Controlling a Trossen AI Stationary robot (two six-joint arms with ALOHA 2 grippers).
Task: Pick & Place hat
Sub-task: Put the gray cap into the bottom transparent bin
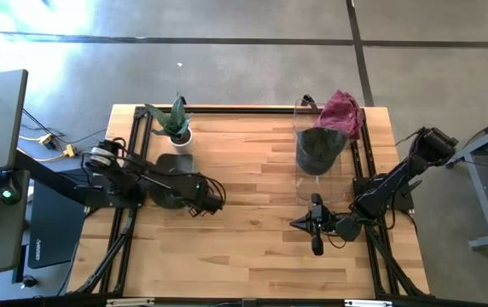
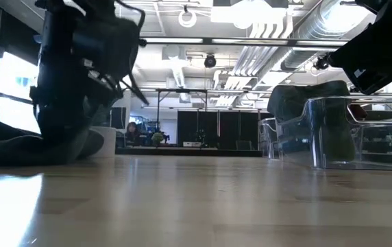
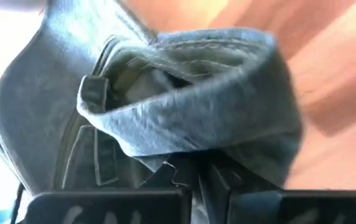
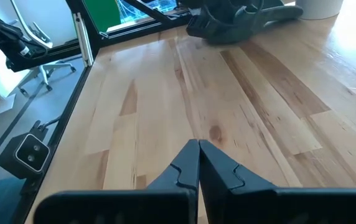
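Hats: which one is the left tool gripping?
The grey hat by the plant, pinched in the left tool. The dark hat and the red one sit at the clear bin.

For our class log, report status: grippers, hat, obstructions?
Left gripper shut on grey hat. Right gripper shut, empty, waiting near clear bin. Nothing in the way.

hat (image 1: 173,181) left, beside plant (image 1: 174,122) | clear container (image 1: 319,149) right, on table (image 1: 252,247)
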